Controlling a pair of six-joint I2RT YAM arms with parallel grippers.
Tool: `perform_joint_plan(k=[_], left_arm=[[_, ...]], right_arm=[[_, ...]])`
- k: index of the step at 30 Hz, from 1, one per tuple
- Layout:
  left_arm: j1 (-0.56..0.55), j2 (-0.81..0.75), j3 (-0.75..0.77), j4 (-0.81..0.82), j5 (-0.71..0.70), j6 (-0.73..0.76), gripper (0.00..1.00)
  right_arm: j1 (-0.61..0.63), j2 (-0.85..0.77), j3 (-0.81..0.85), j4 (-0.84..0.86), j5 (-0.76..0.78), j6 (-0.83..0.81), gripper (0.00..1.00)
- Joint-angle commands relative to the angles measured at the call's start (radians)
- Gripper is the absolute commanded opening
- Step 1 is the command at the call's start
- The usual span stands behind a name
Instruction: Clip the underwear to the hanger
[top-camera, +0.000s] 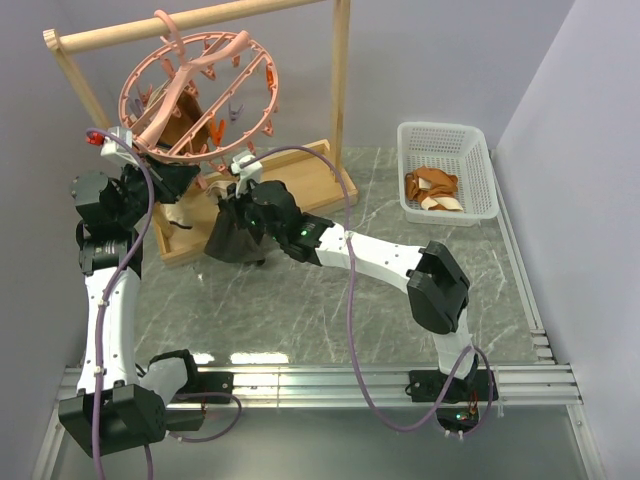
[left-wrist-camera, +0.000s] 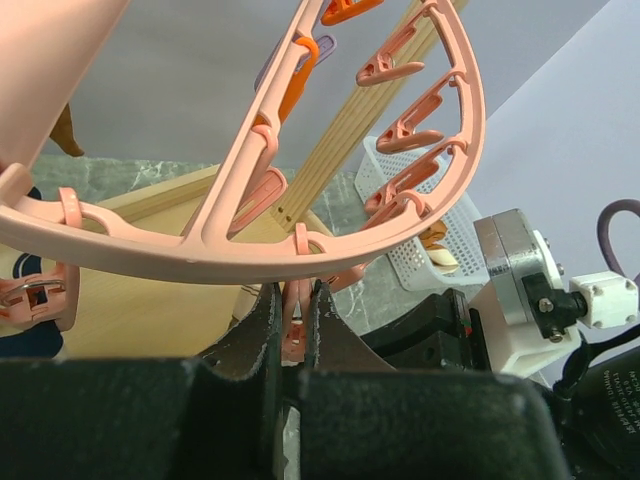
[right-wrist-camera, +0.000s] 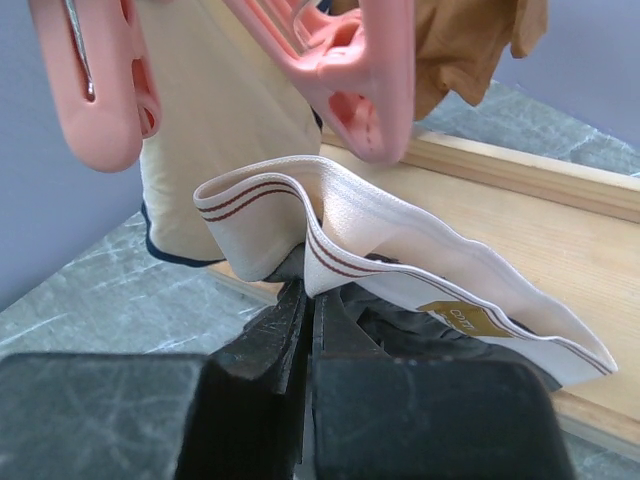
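The salmon-pink hanger (top-camera: 195, 95) hangs tilted from the wooden rod, its ring (left-wrist-camera: 215, 255) curving across the left wrist view. My left gripper (left-wrist-camera: 293, 297) is shut on one of its pink clips (left-wrist-camera: 291, 330), just under the ring's lower rim (top-camera: 190, 178). The dark underwear (top-camera: 233, 235) droops over the rack's base. Its pale waistband (right-wrist-camera: 400, 240) with thin red-brown stripes is pinched in my right gripper (right-wrist-camera: 310, 290), which is shut on it close below two pink clips (right-wrist-camera: 360, 70). In the top view my right gripper (top-camera: 237, 198) sits right beside the left one.
The wooden frame rack (top-camera: 340, 90) stands on its board base (top-camera: 300, 165) behind both grippers. A cream garment with a navy edge (right-wrist-camera: 230, 130) and a tan cloth (right-wrist-camera: 470, 40) hang from the hanger. A white basket (top-camera: 447, 140) at the back right holds orange-and-cream garments (top-camera: 432, 188).
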Motion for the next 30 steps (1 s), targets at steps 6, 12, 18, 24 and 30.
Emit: perform_joint_plan(k=[6,12,18,24,30], left_arm=[[-0.005,0.013,-0.024,-0.152,0.064,0.046,0.00],[-0.005,0.019,-0.019,-0.152,0.061,0.049,0.00],[-0.003,0.024,-0.019,-0.152,0.061,0.046,0.00],[-0.003,0.022,-0.018,-0.152,0.063,0.047,0.00],[-0.005,0.025,-0.016,-0.151,0.066,0.047,0.00]], right_arm=[[0.006,-0.022,0.063,0.042,0.008,-0.008,0.00],[0.006,-0.044,0.064,0.050,-0.006,-0.001,0.00],[0.009,-0.059,0.067,0.059,-0.010,-0.001,0.00],[0.009,-0.068,0.077,0.065,-0.012,-0.009,0.00],[0.012,-0.065,0.100,0.058,-0.015,-0.005,0.00]])
